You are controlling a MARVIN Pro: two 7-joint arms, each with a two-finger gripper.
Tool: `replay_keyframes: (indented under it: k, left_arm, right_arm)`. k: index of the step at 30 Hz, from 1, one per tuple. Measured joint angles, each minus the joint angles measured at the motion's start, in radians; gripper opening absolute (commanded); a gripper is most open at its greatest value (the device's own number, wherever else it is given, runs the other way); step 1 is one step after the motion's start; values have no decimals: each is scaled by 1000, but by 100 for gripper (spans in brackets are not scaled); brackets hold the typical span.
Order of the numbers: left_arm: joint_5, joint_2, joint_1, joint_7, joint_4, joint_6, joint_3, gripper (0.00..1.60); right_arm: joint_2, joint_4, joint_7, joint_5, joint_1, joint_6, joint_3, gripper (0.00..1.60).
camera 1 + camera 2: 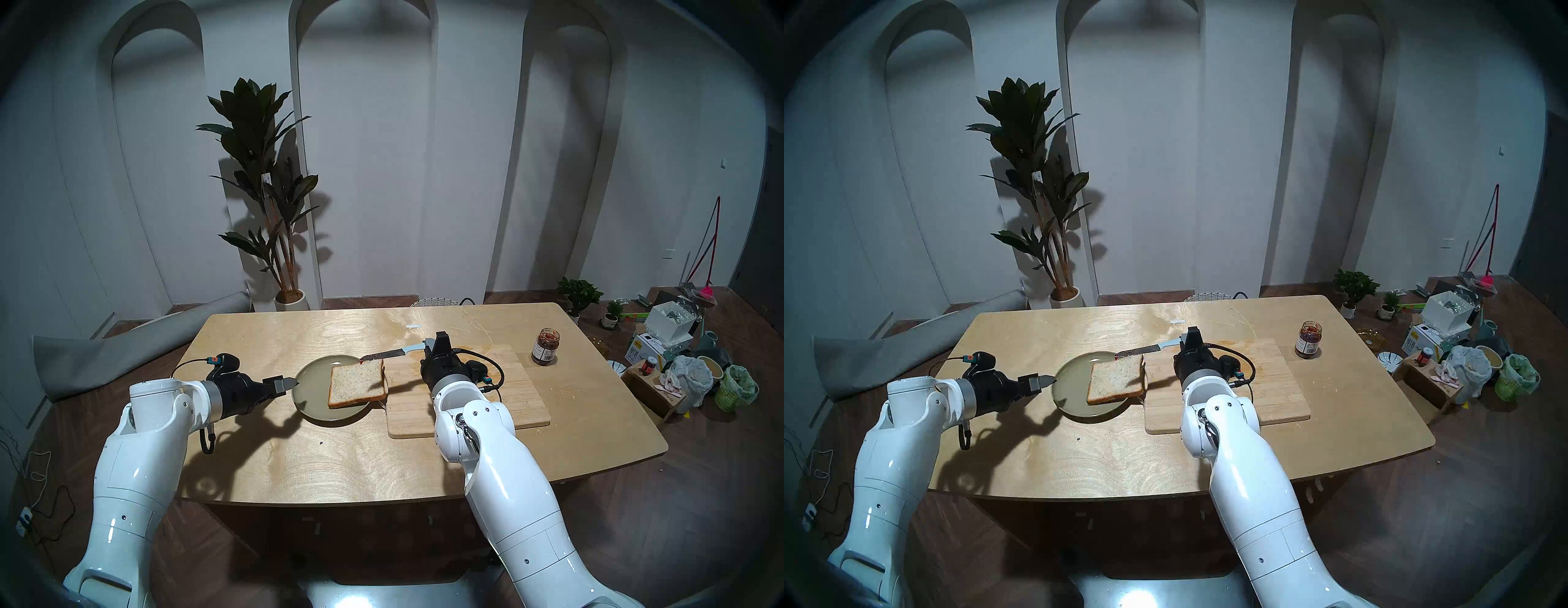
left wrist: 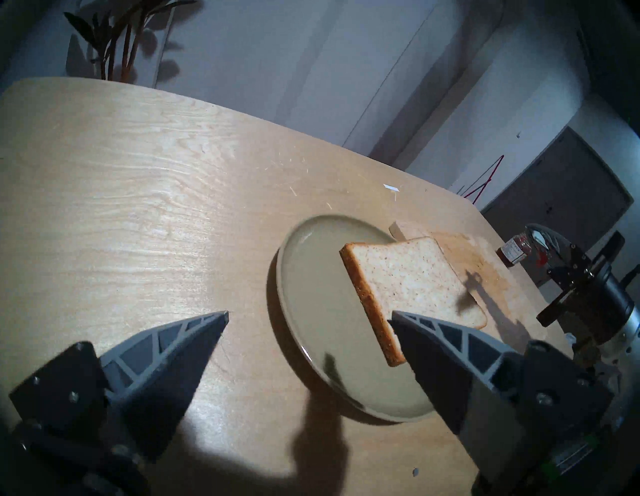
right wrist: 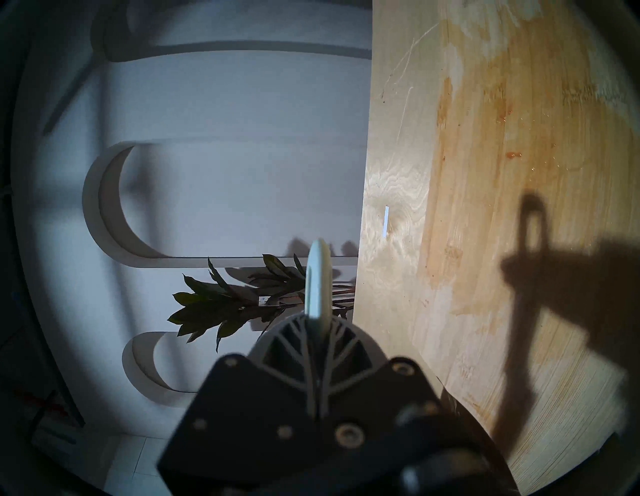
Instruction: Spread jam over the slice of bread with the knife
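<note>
The slice of bread (image 1: pixel 357 384) lies tilted on the right side of a grey-green plate (image 1: pixel 307 395), its right edge over the cutting board. My right gripper (image 1: pixel 429 346) is shut on the knife's pale handle (image 3: pixel 317 277). The dark blade (image 1: pixel 382 354) points left, and its tip, with a red dab of jam, is above the middle of the bread's far edge. The jam jar (image 1: pixel 546 346) stands open at the table's right, apart from both grippers. My left gripper (image 1: pixel 290 383) is open and empty at the plate's left rim; in its wrist view (image 2: pixel 308 315) the bread (image 2: pixel 408 280) is ahead.
A wooden cutting board (image 1: pixel 522 395) with reddish stains lies right of the plate, under my right wrist. A small white scrap (image 1: pixel 412 326) lies at the table's back. Boxes, bags and a red-lidded jar (image 1: pixel 648 366) sit on the floor to the right.
</note>
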Motion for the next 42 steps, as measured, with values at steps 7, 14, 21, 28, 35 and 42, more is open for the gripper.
replay_keyframes:
  k: [7,14,21,28,35,42]
  left_arm:
    - [-21,-17,-61,49,105,30,39,160]
    - [-31,-18,-128,60,169,46,76,160]
    - [-24,2,-193,38,231,66,126,160]
    - [-7,25,-220,12,245,84,161,160]
    - [7,38,-214,9,212,113,179,160]
    - [9,38,-191,21,172,139,168,160]
  right_arm:
    - [10,7,25,-38,0,-24,-22,0]
    - [14,27,43,-57,1,-45,-28,0]
    - [14,49,63,-68,7,-58,-32,0]
    - [13,79,89,-75,19,-66,-36,0]
    - [12,105,110,-75,30,-70,-39,0]
    - [12,136,135,-77,45,-75,-42,0]
